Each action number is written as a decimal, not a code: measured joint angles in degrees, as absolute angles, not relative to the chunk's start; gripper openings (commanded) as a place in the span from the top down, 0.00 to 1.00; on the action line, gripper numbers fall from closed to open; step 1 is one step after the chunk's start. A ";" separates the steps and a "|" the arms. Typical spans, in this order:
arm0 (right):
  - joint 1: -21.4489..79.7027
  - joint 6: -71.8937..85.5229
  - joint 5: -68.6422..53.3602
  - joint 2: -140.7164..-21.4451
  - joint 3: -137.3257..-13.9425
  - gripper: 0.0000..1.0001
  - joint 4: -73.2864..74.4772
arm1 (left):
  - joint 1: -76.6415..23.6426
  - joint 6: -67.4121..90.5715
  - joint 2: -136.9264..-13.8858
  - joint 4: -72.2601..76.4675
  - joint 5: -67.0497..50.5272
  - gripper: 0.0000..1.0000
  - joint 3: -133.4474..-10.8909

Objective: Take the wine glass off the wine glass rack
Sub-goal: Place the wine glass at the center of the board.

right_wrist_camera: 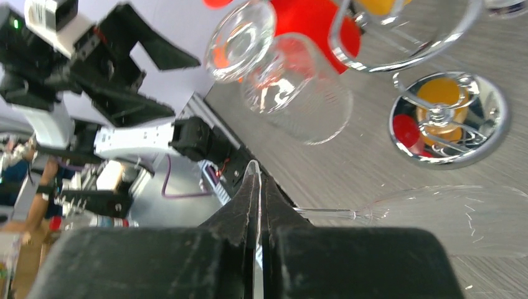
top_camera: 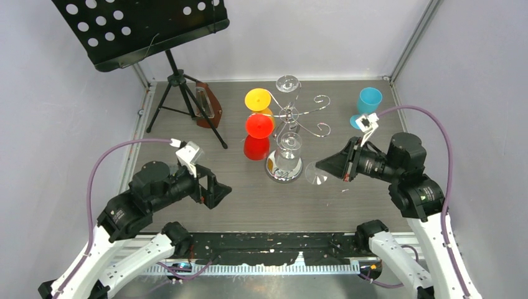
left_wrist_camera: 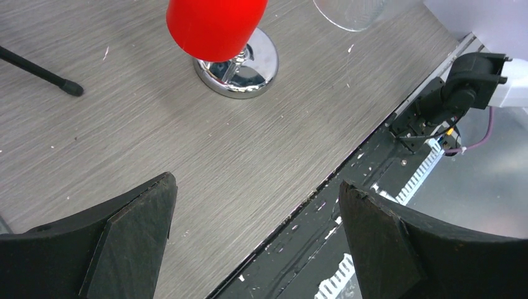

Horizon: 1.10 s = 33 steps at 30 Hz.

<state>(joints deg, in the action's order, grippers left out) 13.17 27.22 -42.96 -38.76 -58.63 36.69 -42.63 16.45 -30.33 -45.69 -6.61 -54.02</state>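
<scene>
The chrome wine glass rack stands mid-table on its round mirror base. Yellow and red glasses and clear ones hang on its arms. My right gripper is shut on the thin foot of a clear wine glass, just right of the base and off the arms. In the right wrist view the foot sits between the fingertips, with the stem and bowl reaching right over the table. My left gripper is open and empty, left of the rack; its wrist view shows the rack base.
A black tripod music stand stands at the back left, with a brown object beside its legs. A blue cup stands at the back right, behind the right arm. Grey walls enclose the table.
</scene>
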 measured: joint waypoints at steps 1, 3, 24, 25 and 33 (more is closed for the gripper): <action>15.07 26.74 -42.87 -38.76 -58.63 0.94 37.01 | -42.63 16.88 -30.79 -46.06 -6.37 0.01 -54.63; 18.87 25.93 -42.24 -38.76 -58.63 0.94 37.43 | -42.63 17.87 -31.53 -46.59 -6.00 0.01 -55.68; 59.20 21.67 -30.68 -53.91 -60.80 0.94 28.32 | -42.44 29.63 -32.67 -53.60 -6.11 0.01 -61.41; 60.16 21.10 -30.35 -54.63 -61.58 0.94 28.05 | -42.24 30.33 -32.67 -53.84 -6.55 0.01 -61.56; 66.98 14.87 -28.32 -61.39 -71.20 0.94 25.87 | -40.12 38.65 -32.16 -54.15 -13.91 0.01 -61.69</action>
